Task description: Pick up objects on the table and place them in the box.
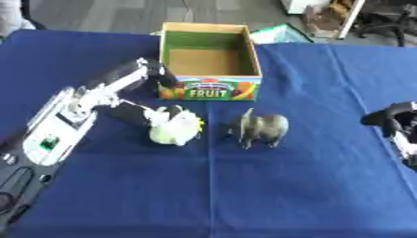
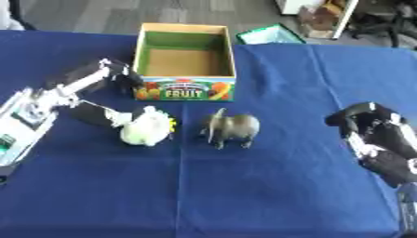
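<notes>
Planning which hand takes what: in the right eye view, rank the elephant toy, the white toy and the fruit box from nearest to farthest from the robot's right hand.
1. Grey elephant toy, mid-table, nearest the right hand.
2. Fruit box, farther back, left of centre.
3. White toy, left of the elephant, by the left hand; nearly level with the box, so that order is uncertain.

Deep blue tablecloth. Cardboard box: green inner walls, tan floor, fruit-print front on the near side. Pale white-green round toy. Grey elephant figure.

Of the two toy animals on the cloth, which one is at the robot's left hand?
The pale white-green toy, left of the grey elephant. The left hand reaches it from the left side, while the elephant stands alone in front of the fruit box.
</notes>
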Robot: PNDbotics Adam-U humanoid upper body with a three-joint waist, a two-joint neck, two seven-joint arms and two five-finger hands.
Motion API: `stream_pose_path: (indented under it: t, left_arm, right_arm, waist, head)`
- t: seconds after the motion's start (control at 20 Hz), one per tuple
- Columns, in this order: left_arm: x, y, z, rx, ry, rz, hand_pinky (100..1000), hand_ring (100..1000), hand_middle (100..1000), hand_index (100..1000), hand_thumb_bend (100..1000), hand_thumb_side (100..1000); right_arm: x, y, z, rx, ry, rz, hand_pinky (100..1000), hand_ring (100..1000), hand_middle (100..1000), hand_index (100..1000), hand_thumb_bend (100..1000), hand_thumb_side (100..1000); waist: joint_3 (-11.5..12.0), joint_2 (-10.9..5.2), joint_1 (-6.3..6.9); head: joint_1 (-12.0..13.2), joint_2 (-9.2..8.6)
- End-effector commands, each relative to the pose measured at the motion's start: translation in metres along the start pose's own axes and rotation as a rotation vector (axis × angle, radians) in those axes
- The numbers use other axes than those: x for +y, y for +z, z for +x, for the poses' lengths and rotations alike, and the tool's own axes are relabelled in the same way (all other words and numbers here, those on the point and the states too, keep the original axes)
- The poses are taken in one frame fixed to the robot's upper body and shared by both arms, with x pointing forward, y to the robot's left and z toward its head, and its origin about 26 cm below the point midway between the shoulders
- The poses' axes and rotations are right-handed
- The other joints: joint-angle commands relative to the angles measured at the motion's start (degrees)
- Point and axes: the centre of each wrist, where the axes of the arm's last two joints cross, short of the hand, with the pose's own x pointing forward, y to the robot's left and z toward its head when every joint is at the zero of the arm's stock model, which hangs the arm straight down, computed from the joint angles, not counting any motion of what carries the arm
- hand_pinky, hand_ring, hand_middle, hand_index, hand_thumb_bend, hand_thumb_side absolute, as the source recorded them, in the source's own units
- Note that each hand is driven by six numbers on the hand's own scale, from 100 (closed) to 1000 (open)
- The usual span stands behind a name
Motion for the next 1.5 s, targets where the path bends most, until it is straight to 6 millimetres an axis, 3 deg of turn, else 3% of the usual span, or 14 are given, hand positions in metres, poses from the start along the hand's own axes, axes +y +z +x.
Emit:
stream_pose_path:
  t: [0.05, 0.35, 0.7, 1.0, 1.25, 1.5]
  left_arm:
    - [0.002, -0.007, -0.003, 0.012, -0.043, -0.014, 628, 718, 623, 743, 367, 313]
    - [-0.014, -0.021, -0.014, 0.04, -0.099, -0.082, 635, 718, 636, 751, 410, 288]
    - [-0.029, -0.028, -0.028, 0.065, -0.104, -0.136, 641, 727, 650, 764, 462, 167]
    - [-0.034, -0.031, -0.032, 0.07, -0.093, -0.167, 647, 735, 659, 769, 470, 167]
    - [-0.035, -0.03, -0.032, 0.061, -0.087, -0.219, 614, 664, 569, 717, 316, 211]
    - [-0.026, -0.026, -0.028, 0.058, -0.083, -0.193, 551, 537, 434, 601, 100, 224]
  right_arm:
    - [-0.004, -0.002, 0.006, -0.011, 0.021, 0.012, 747, 670, 485, 623, 100, 100]
    - [-0.003, -0.003, 0.005, -0.011, 0.019, 0.015, 747, 670, 485, 624, 100, 100]
    - [-0.003, -0.003, 0.005, -0.011, 0.018, 0.016, 747, 670, 485, 624, 100, 100]
    - [-0.003, -0.003, 0.005, -0.01, 0.017, 0.018, 748, 670, 485, 624, 100, 100]
    - [-0.003, -0.003, 0.005, -0.009, 0.017, 0.017, 748, 670, 485, 623, 100, 100]
    - [-0.003, -0.002, 0.005, -0.008, 0.018, 0.013, 748, 670, 485, 623, 100, 100]
  waist:
    - [-0.15, -0.85, 0.08]
    - [-0.26, -0.86, -0.07]
    - [-0.37, -0.86, -0.09]
    - [-0.41, -0.84, -0.11]
    - [-0.4, -0.85, -0.1]
    - [-0.34, -0.88, -0.1]
  head:
    - [0.17, 0.29]
    - [0.22, 0.29]
    - [0.15, 0.29]
    - [0.18, 0.29]
    - [0.23, 0.29]
    - [0.09, 0.29]
